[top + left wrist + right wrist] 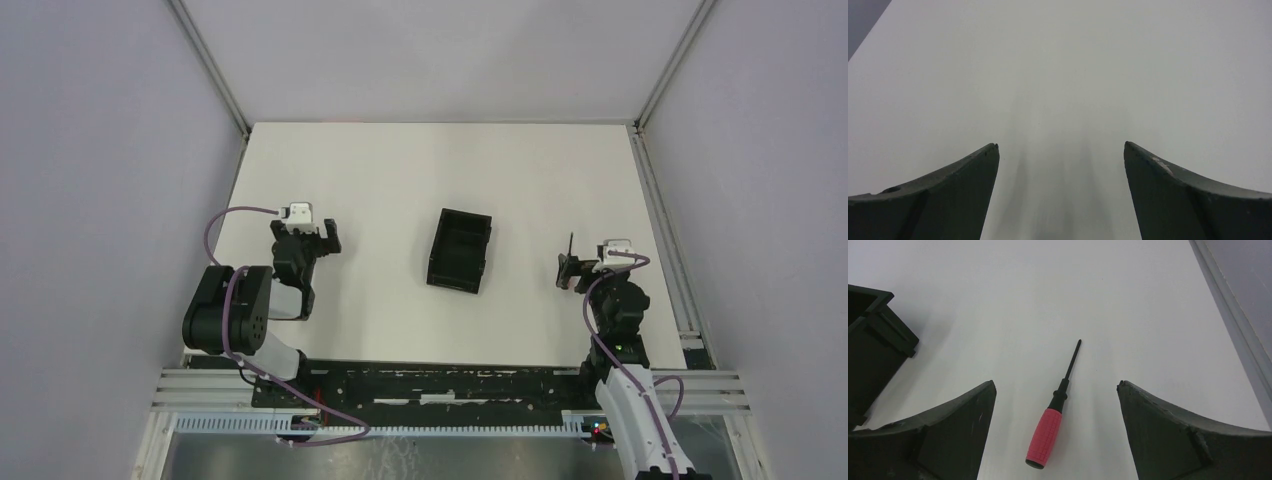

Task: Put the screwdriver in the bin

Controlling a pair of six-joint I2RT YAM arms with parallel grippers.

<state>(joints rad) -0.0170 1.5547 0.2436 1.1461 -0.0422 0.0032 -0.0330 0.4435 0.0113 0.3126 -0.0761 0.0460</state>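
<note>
Right gripper (1056, 384) fingers gaping wide, straddling screwdriver (1055, 415) lying near table's (400, 170) right edge. Bin (460, 250) sitting mid-table. Left gripper (1060, 145) fingers standing apart.

Black arms (228, 310), purple cables (250, 208), seemingly grey-green fingers (948, 190).

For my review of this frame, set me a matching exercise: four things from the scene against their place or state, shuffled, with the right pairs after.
Things:
1. screwdriver
2. bin
3. left hand
4. right hand

Place or state:
A. open, only bare table in front of it
B. mid-table, between the two arms
C. lying flat on the table, right of the bin
D. open, one finger on each side of the screwdriver, not touching it

Pairs: 1-C, 2-B, 3-A, 4-D
</note>
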